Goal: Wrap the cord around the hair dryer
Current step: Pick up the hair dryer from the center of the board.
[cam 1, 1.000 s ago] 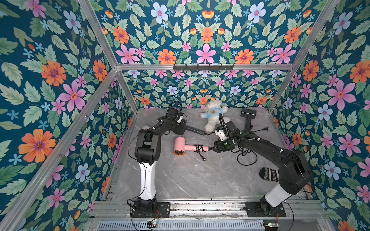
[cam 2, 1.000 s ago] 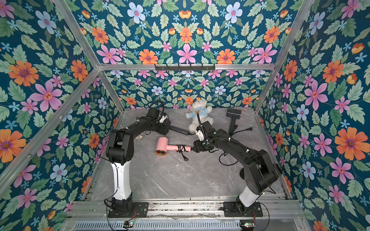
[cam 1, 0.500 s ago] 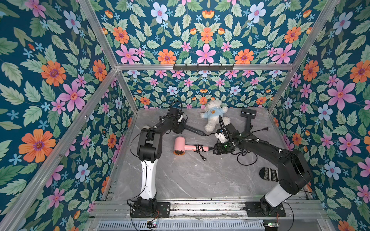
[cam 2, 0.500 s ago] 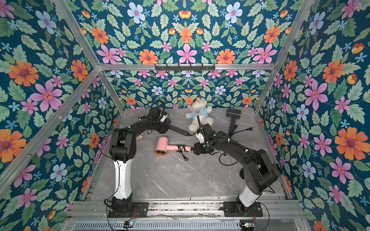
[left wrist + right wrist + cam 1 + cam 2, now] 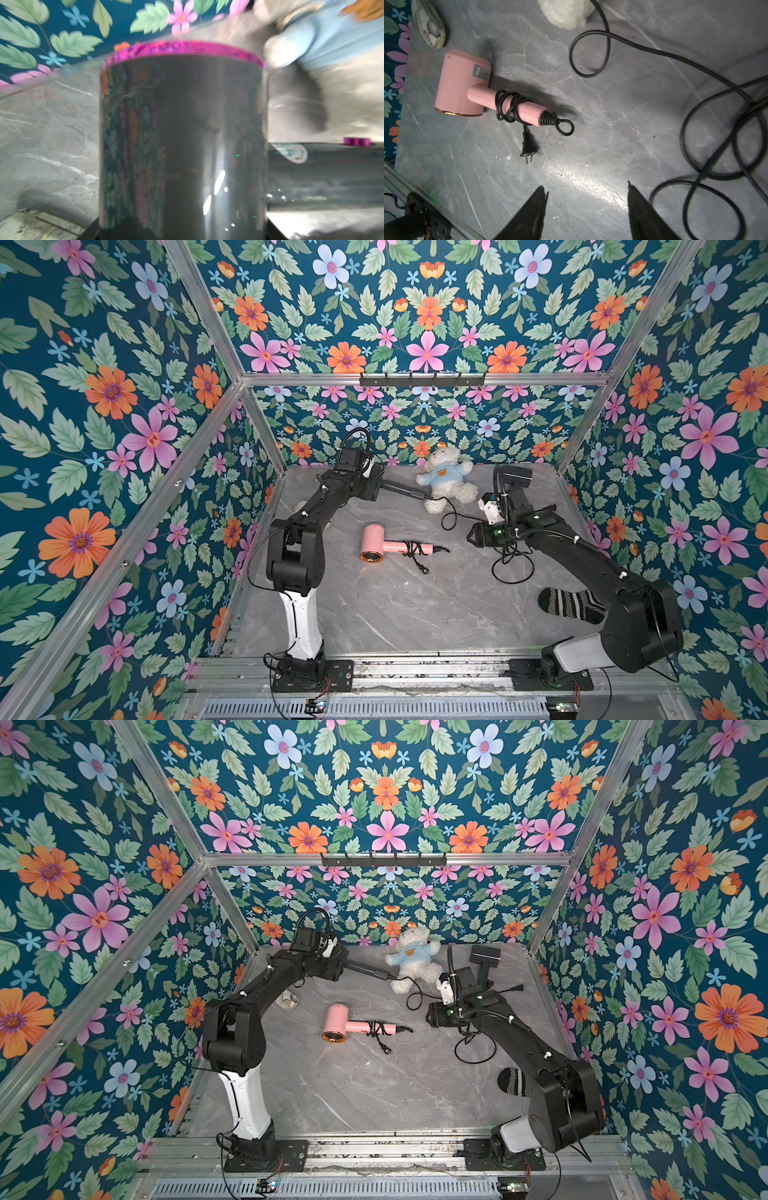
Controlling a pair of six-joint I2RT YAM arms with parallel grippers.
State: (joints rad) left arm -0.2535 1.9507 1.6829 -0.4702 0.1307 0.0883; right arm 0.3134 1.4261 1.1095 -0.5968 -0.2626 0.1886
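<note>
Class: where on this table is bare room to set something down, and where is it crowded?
Free: the broad front of the table, between hair dryer, sock and front rail. Crowded: back, by teddy bear and cable loops.

No legible text; sticker (image 5: 480, 71) on hair dryer (image 5: 463, 83) unreadable.

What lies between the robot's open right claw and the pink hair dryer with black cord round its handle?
Nothing visible: only bare grey marble tabletop separates the right gripper from the pink hair dryer. A loose thick black cable loops off to one side, out of that path.
</note>
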